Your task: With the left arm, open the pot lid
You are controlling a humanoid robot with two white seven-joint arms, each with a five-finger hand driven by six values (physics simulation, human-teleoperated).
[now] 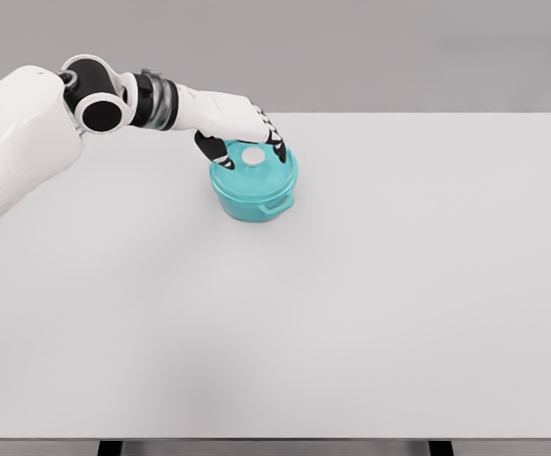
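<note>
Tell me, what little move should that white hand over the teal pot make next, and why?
Probably close the fingers on the white knob. The left hand is spread above the lid, which sits flat on the teal pot, with fingertips either side of the knob but apparently not gripping it. A firm pinch should come before any lifting.
</note>
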